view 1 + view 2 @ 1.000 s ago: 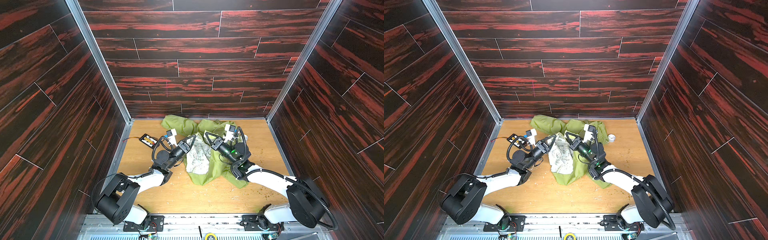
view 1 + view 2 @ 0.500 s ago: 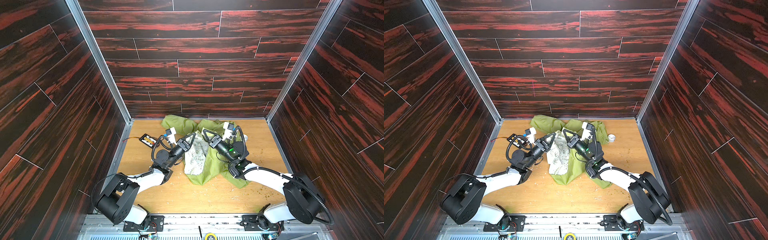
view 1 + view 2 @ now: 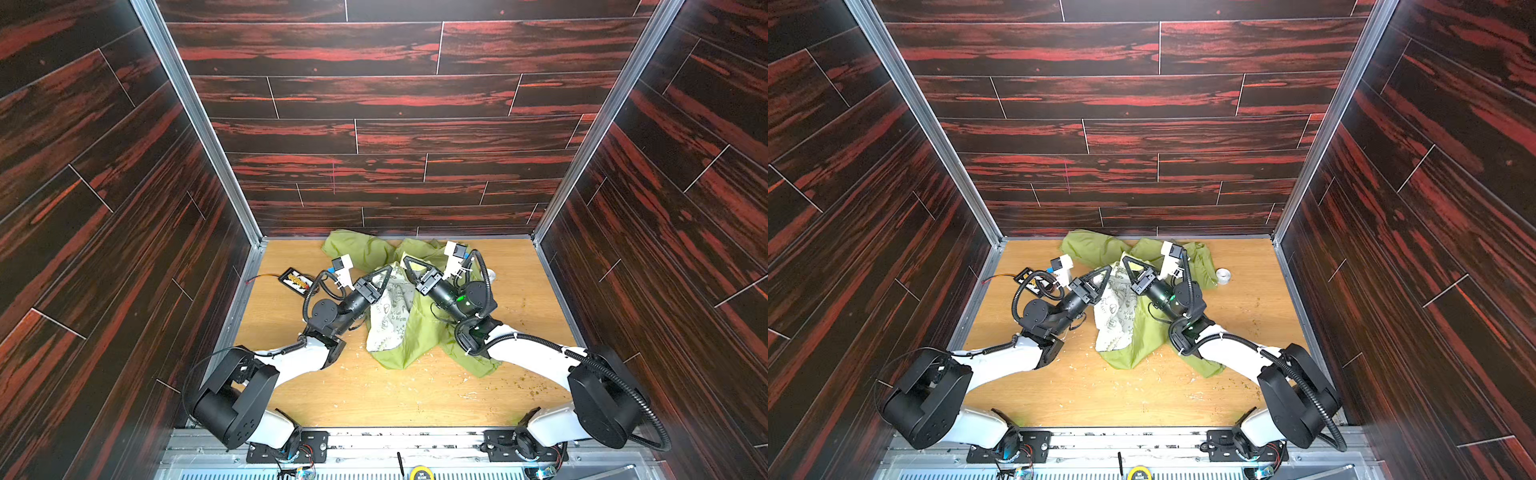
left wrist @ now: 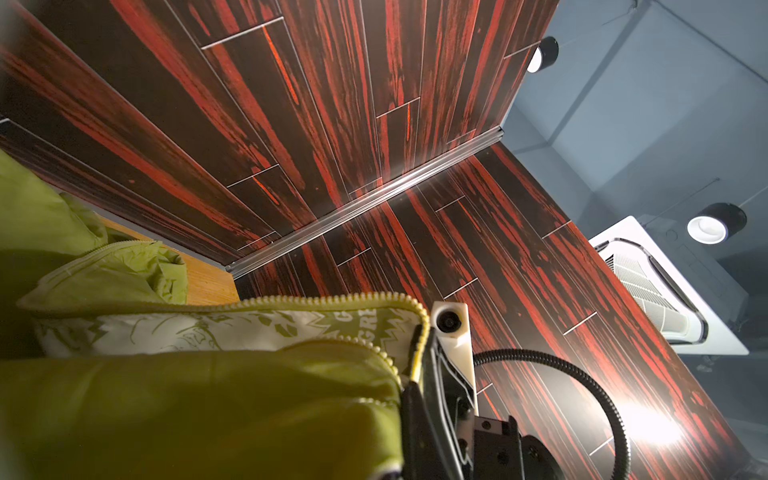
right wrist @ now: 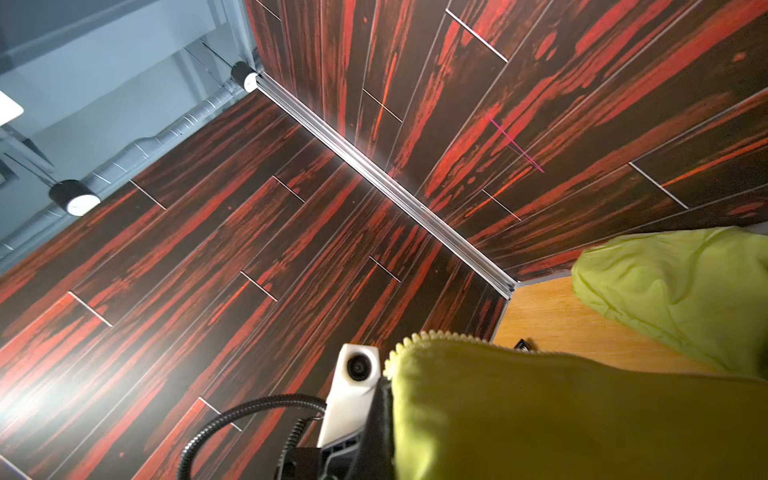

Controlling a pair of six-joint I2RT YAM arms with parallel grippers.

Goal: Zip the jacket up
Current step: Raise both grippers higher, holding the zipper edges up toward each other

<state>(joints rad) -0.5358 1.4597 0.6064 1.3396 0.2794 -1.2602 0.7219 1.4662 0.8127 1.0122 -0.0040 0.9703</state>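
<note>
Jacket [image 3: 419, 332] raised slightly, pinched by left tool [image 3: 390, 269], right tool [image 3: 405, 261], zipper teeth [image 4: 365, 296] only in wrist views

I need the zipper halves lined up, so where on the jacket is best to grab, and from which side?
Probably the toothed front edge of the jacket: a thin, firm ridge standing clear of the loose folds. Come in from the sides, as the left gripper and right gripper do, each shut on one edge.
</note>
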